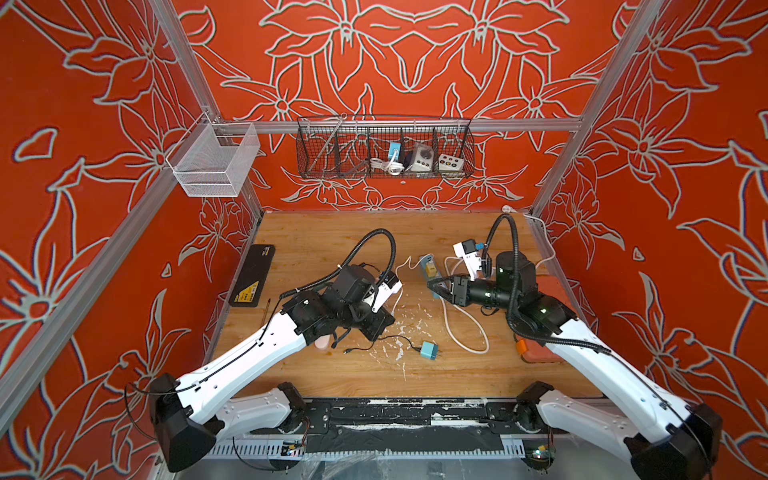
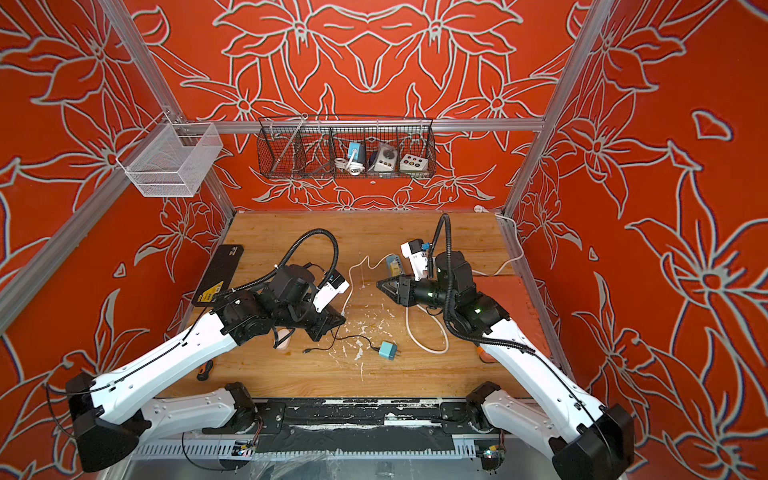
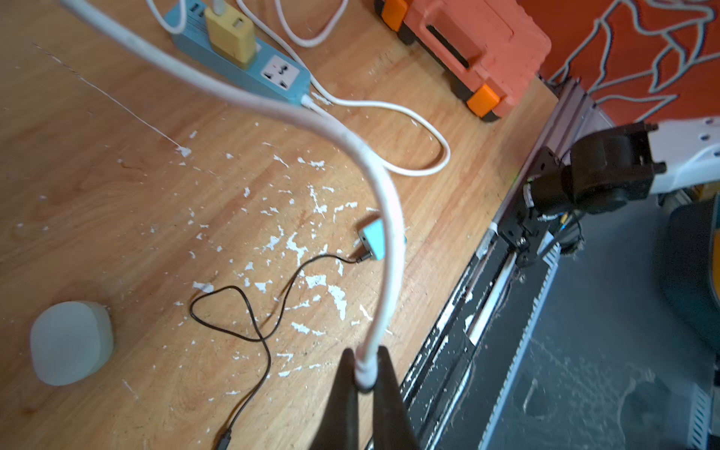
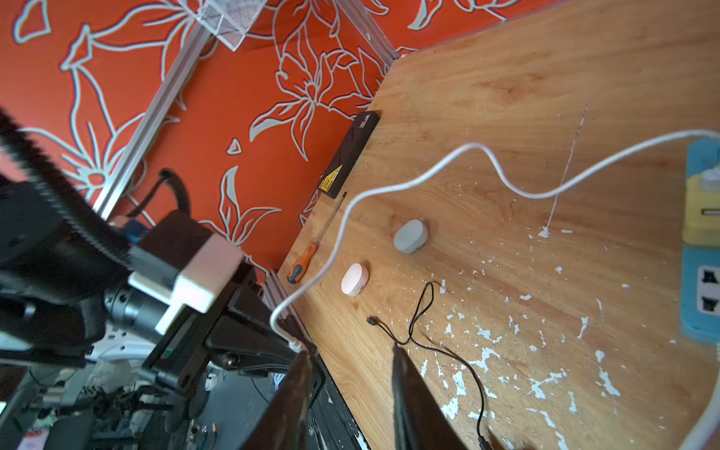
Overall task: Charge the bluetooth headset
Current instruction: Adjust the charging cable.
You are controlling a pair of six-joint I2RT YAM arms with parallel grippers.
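Two small rounded headset cases lie on the wooden table: a pink one [image 4: 354, 279] [image 1: 322, 343] and a grey one [image 4: 410, 236] [image 3: 72, 343]. A white charging cable [image 3: 385, 218] [image 4: 409, 187] runs from a yellow adapter [image 3: 230, 37] plugged into a blue power strip [image 1: 428, 266]. My left gripper [image 3: 364, 354] [image 1: 390, 320] is shut on the cable's plug end, held above the table. My right gripper [image 4: 350, 350] [image 1: 432, 286] stands open beside it with nothing between its fingers. The left arm hides most of the cases in both top views.
A thin black cable [image 3: 249, 311] with a light blue charger [image 1: 429, 350] lies at the front middle. An orange tool case [image 3: 467, 50] sits at the right edge. A screwdriver [image 4: 307, 253] and a black box [image 1: 253, 274] lie at the left. Wire baskets [image 1: 384, 149] hang on the back wall.
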